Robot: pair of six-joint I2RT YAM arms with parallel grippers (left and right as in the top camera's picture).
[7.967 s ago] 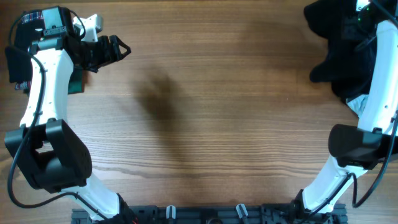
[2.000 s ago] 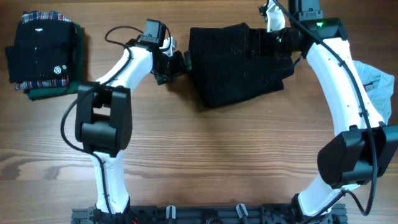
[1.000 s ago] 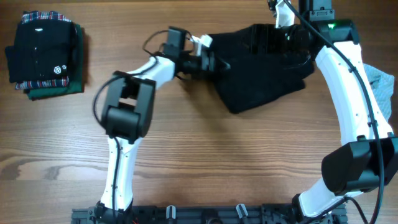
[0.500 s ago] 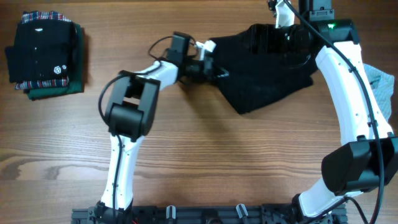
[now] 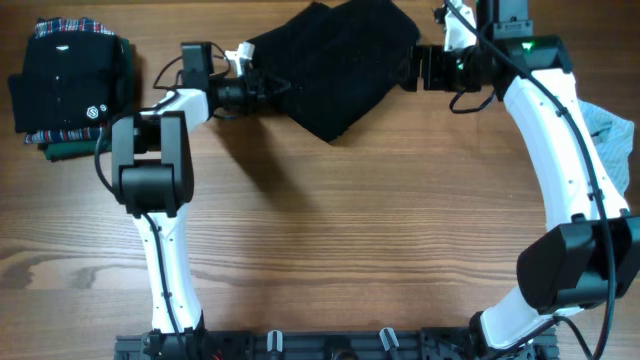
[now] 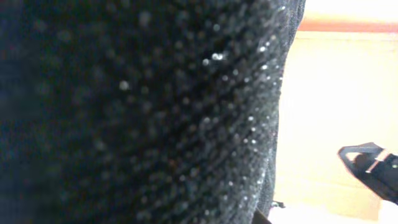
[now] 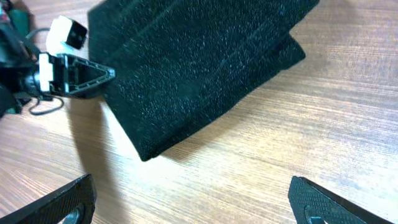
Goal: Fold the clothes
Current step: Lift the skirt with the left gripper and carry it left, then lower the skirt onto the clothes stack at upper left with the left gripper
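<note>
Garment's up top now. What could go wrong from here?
Left gripper seems to pinch only a corner of the garment; it may slip. Right gripper is open beside it, so pulling may drag, not spread, it. It reaches the overhead view's top border; pushed further, it leaves sight.

Looks like a robotics lab or test bench. Shown by a white robot arm (image 5: 160,260) at the left of the frame and a second white arm (image 5: 560,130) at the right. Both rooted at a black rail (image 5: 330,345) along the bottom edge, reaching over a bare wood-grain table (image 5: 350,230). Set out like test props: a folded pile of clothes (image 5: 70,85) at upper left, a black knit garment (image 5: 335,60) at top centre.
</note>
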